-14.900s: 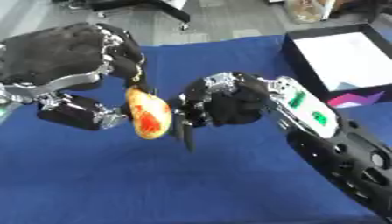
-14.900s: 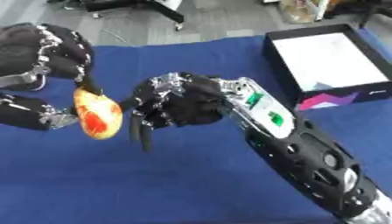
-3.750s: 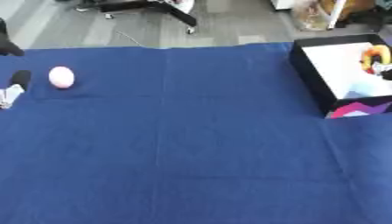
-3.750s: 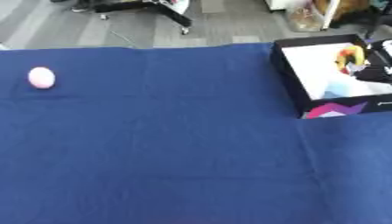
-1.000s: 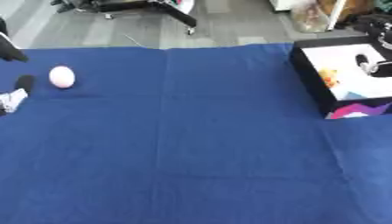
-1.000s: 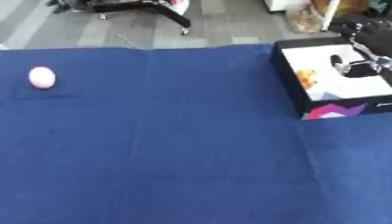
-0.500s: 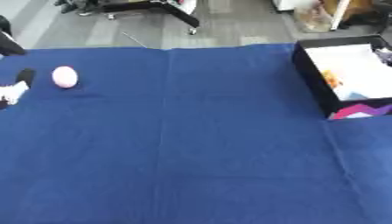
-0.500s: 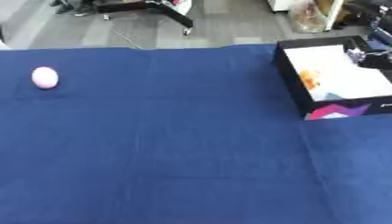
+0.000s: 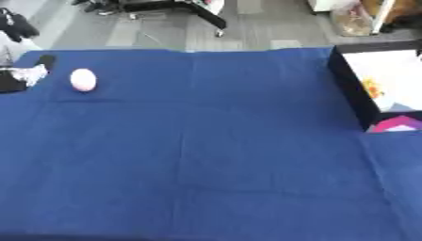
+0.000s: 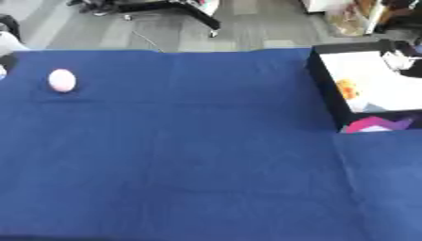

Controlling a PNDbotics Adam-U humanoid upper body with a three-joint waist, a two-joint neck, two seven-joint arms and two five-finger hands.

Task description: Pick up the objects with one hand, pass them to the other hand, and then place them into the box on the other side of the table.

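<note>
A pale pink egg-shaped object (image 9: 82, 79) lies on the blue cloth at the far left. The black box (image 10: 323, 89) with a white floor stands at the right edge, and an orange object (image 10: 348, 88) lies inside it by the left wall. A dark and white part of my left hand (image 9: 23, 76) shows at the left edge, just left of the pink object and apart from it. Only a small piece of my right hand (image 10: 404, 59) shows, over the box's far right side. Neither hand holds anything that I can see.
The blue cloth (image 9: 206, 150) covers the whole table. A pink and purple patch (image 10: 375, 124) marks the box's near wall. Beyond the far edge lie grey floor and a chair base (image 9: 165, 7).
My right hand has drawn back to the right, out of the middle of the box, leaving the orange object inside. The view has shifted a little. The pink object has not moved.
</note>
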